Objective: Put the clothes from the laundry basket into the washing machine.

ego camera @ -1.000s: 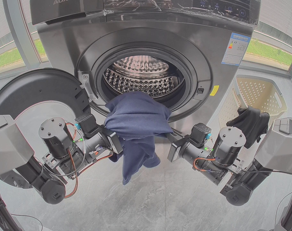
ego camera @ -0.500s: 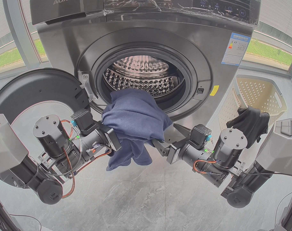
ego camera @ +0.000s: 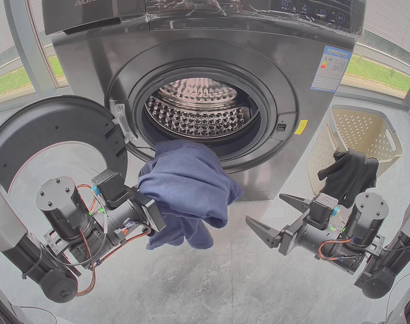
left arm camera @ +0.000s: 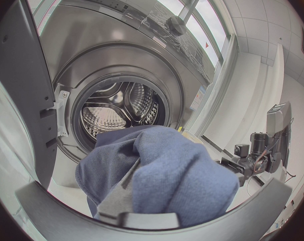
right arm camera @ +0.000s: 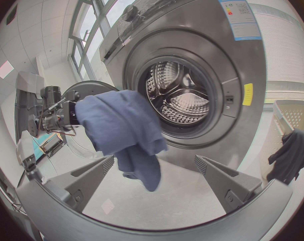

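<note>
A blue garment [ego camera: 187, 183] hangs draped over my left gripper [left arm camera: 132, 188], which is shut on it just below and in front of the washing machine's open drum [ego camera: 198, 106]. One grey finger [left arm camera: 120, 189] shows beneath the cloth; the other is covered. My right gripper [ego camera: 264, 208] is open and holds nothing, low over the floor to the right of the garment and apart from it. A dark garment [ego camera: 349, 174] hangs over the rim of the beige laundry basket [ego camera: 371, 133] at the right.
The machine's round door [ego camera: 47, 131] stands swung open to the left, close behind my left arm. Grey tiled floor [ego camera: 223, 275] lies open in front of the machine. The basket leans beside the machine's right side.
My right gripper has come away from the blue garment, open, and drawn back and to the right. The left arm has drawn back slightly, with the garment bunched on it.
</note>
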